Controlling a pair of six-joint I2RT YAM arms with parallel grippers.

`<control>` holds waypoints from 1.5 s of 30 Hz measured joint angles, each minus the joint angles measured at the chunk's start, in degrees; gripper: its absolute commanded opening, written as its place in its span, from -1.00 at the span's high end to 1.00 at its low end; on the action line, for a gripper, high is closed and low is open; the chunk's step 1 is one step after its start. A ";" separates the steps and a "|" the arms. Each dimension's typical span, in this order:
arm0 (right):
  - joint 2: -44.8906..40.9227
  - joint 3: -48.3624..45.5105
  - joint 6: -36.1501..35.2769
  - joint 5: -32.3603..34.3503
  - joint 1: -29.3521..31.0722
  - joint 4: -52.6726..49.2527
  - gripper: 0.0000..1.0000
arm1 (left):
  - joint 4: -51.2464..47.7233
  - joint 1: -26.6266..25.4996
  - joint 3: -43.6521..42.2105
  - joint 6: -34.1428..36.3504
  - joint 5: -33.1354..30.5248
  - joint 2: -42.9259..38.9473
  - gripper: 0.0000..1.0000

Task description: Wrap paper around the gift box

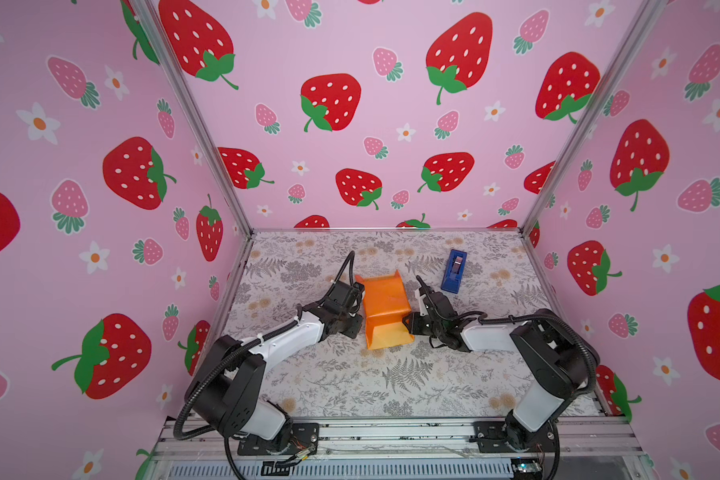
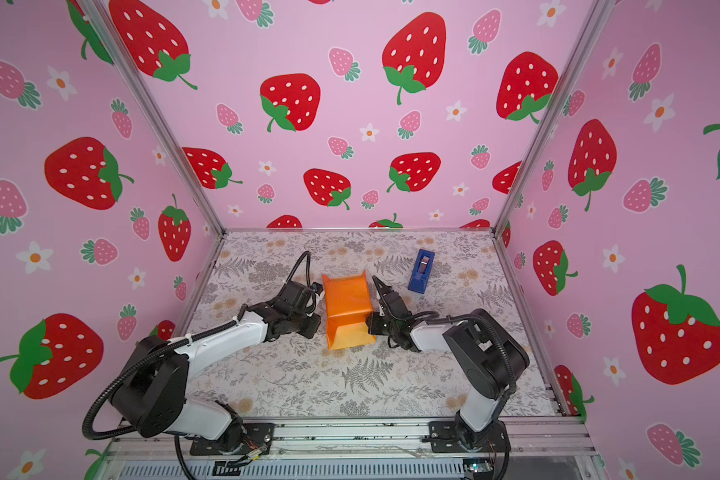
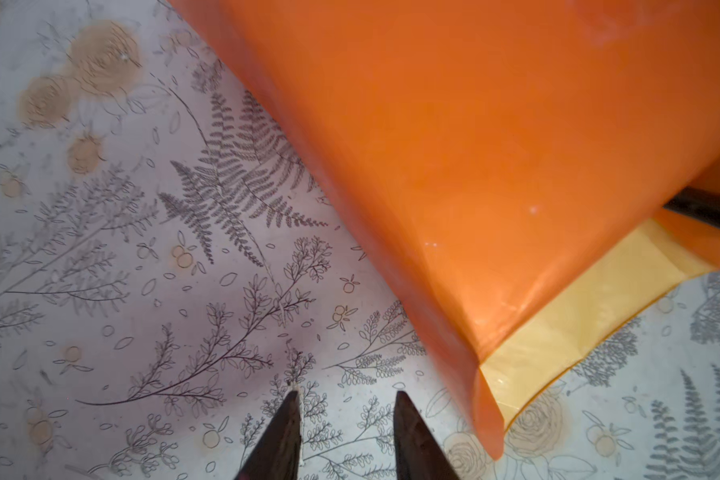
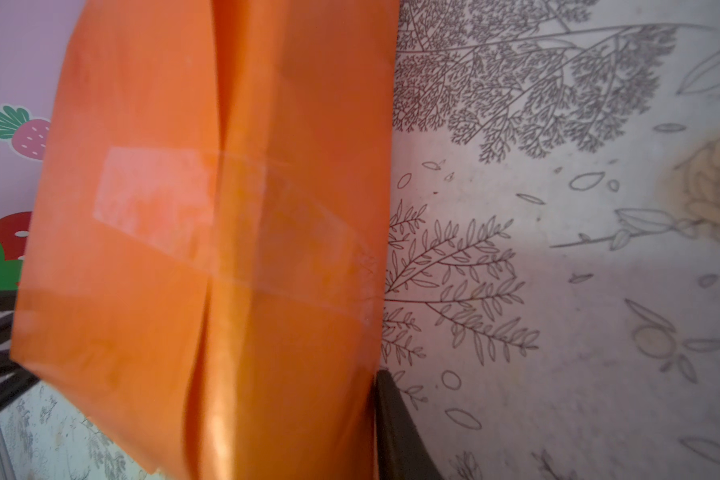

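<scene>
flanking paper [image 1: 385, 311]: left fingers [image 3: 281, 440] parted, empty beside it; right fingers [image 4: 395, 428] touching, grip unclear

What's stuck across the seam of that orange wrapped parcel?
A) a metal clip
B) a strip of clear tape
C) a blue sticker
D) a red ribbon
B: in the right wrist view, a glossy, see-through strip of clear tape lies across the fold line of the orange paper, and nothing else is on that seam.
</scene>
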 measured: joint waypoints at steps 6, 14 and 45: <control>0.00 0.00 0.00 -0.02 0.00 0.00 0.58 | 0.81 -0.39 -0.04 -0.11 2.75 1.11 0.21; 0.00 0.04 0.02 -0.07 0.00 0.00 0.59 | 5.09 -1.09 -2.69 -1.88 4.87 1.62 0.21; -0.07 0.22 0.46 -0.87 0.00 -0.35 0.43 | 21.49 -1.07 -8.28 -14.88 7.76 5.01 0.16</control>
